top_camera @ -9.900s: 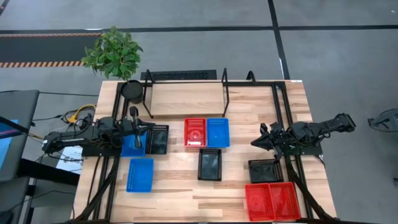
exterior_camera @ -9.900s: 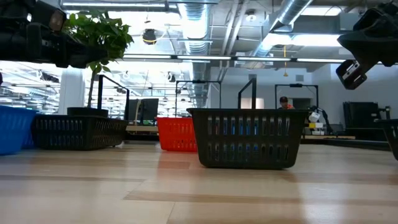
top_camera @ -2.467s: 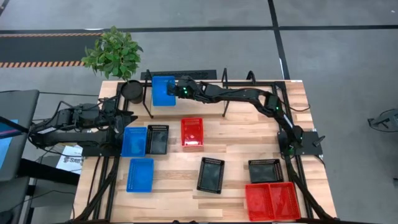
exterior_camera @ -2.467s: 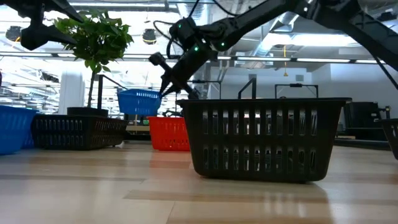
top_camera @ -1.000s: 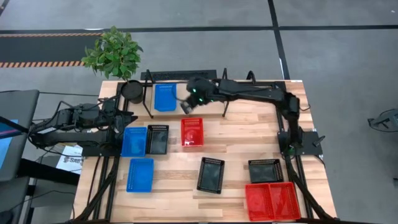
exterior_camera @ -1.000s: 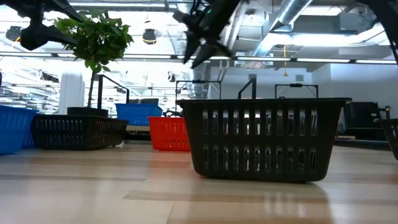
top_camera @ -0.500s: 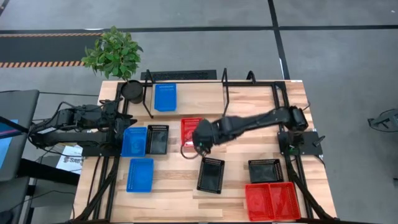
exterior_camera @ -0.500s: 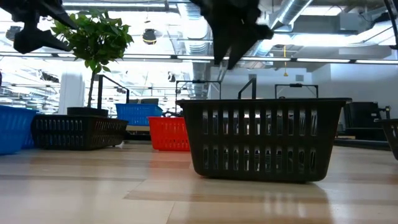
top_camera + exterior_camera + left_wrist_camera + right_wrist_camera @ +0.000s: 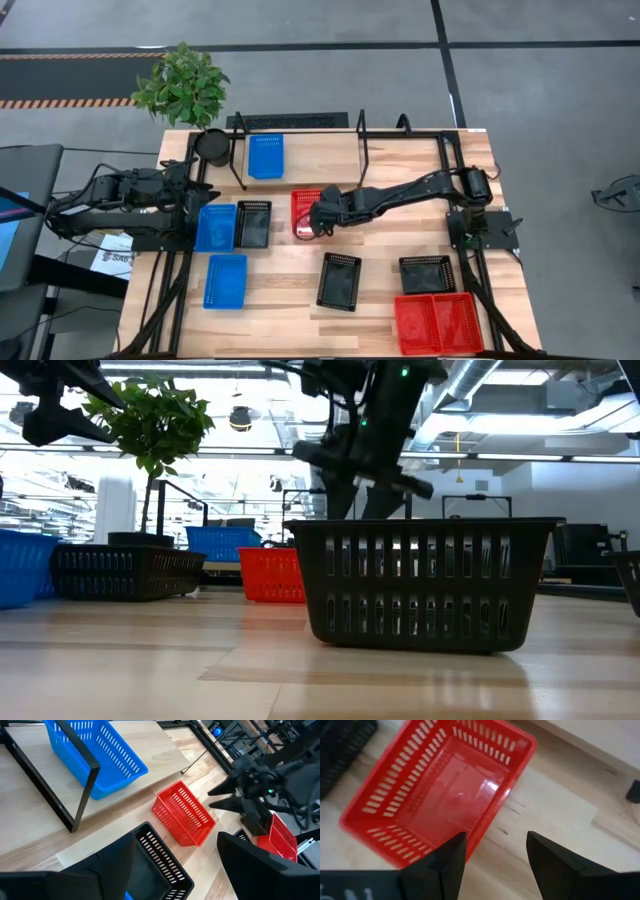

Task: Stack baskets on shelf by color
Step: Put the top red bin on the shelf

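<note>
A blue basket (image 9: 265, 156) rests flat on the shelf (image 9: 320, 160) at its left end. A red basket (image 9: 308, 208) stands on the table in front of the shelf. My right gripper (image 9: 314, 222) hovers open above that basket's near right corner; in the right wrist view its fingers (image 9: 445, 862) stand on either side of the basket's side wall (image 9: 485, 832) without touching it. My left gripper (image 9: 203, 190) waits open at the table's left, above a blue basket (image 9: 215, 227) and a black basket (image 9: 252, 223).
More baskets lie on the table: blue (image 9: 225, 280) at the near left, black (image 9: 338, 280) in the middle, black (image 9: 427, 273) and two red (image 9: 437, 322) at the near right. A round black pot (image 9: 212, 147) stands by the shelf's left end.
My right gripper has left the shelf and swung toward the table's near edge and down, ending over the red basket. The blue basket stays where it was on the shelf.
</note>
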